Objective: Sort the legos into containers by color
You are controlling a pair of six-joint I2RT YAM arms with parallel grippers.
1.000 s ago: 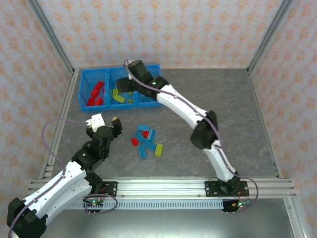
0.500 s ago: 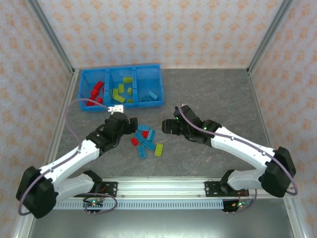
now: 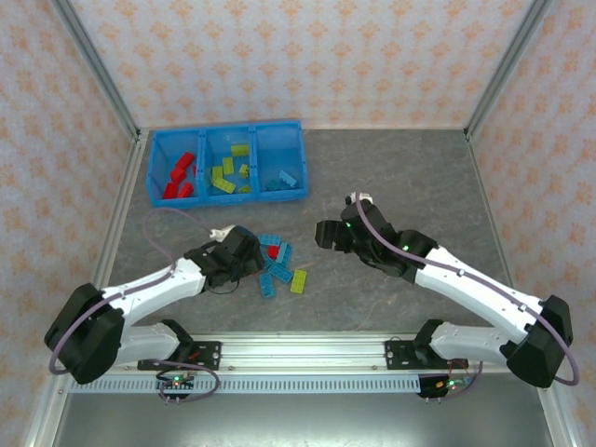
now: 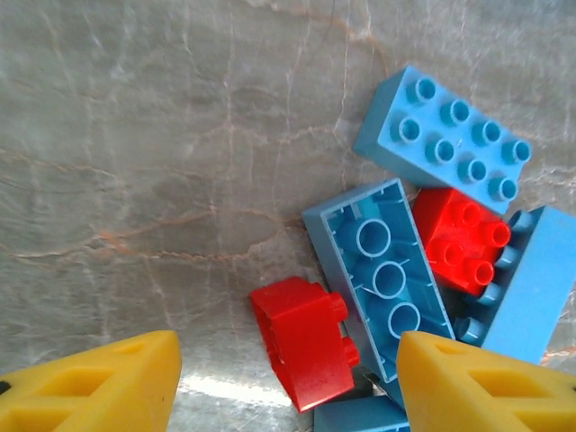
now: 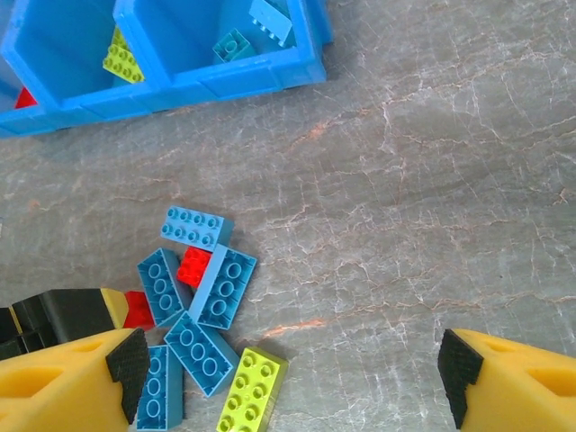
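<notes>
One red lego (image 4: 304,344) between left tool's (image 4: 288,385) jaws.

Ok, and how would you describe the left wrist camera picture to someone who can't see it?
The left gripper is open close above a grey marbled table, with a small red brick lying on its side, seen between its two yellow fingertips. Beside it lie an upturned blue brick, a second red brick and a studs-up blue brick.

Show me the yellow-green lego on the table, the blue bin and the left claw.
yellow-green lego (image 5: 252,391), right wrist view, studded top.
blue bin (image 5: 225,84), right wrist view, front wall.
left claw (image 4: 288,382), left wrist view, midway between fingertips.
</notes>
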